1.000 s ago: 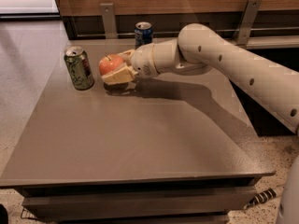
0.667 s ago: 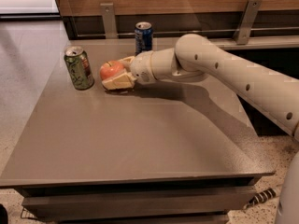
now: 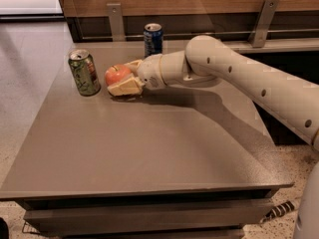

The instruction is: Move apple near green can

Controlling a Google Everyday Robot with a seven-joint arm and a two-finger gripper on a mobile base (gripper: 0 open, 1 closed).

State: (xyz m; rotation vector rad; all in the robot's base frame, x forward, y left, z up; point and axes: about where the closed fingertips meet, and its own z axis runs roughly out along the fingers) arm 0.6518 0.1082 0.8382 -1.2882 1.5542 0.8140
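The orange-red apple sits low at the far left of the grey table, between the cream fingers of my gripper. The gripper is opening around the apple, one finger behind it and one in front. The olive-green can stands upright just left of the apple, a small gap apart. My arm reaches in from the right across the table's back.
A dark blue can stands upright at the table's back edge, behind the gripper. A wooden wall with metal brackets runs behind the table. Floor lies to the left and right.
The gripper with the apple has moved slightly down. Both cans have stayed in place.
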